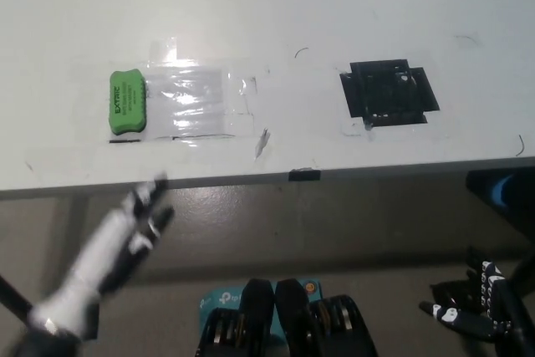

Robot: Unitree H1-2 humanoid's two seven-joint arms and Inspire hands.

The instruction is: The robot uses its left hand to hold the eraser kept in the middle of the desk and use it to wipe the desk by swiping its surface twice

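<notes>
A green eraser (127, 104) with black lettering lies flat on the white desk (276, 14), at the left end of a patch of clear tape (194, 99). My white left hand (144, 216) is raised near the desk's front edge, short of the eraser, fingers apart and holding nothing. My black right hand (470, 300) rests low at the bottom right, away from the desk, fingers spread and empty.
A black tape square (389, 92) is stuck on the desk to the right. A small black tab (304, 175) sits on the front edge. Thin pen marks dot the surface. Grey floor lies below the edge.
</notes>
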